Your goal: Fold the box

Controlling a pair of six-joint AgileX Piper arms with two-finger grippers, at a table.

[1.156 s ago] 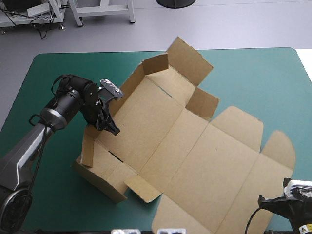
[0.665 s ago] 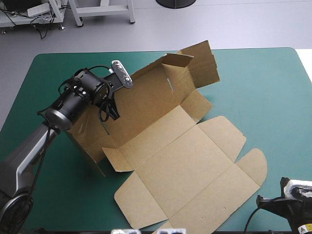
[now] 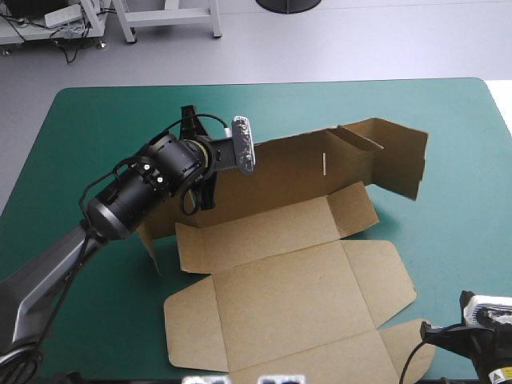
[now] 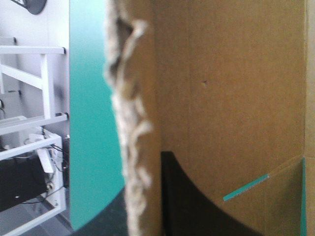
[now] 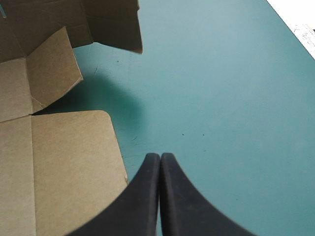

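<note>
On table: one box | left hand pinching it | right hand closed

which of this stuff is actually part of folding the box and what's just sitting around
In the job: the brown box, one long wall raised; the left end effector, shut on that wall.
Just sitting: the right end effector, shut, idle beside the box's rounded flap; the teal-green cover. Nothing loose shows on it.
</note>
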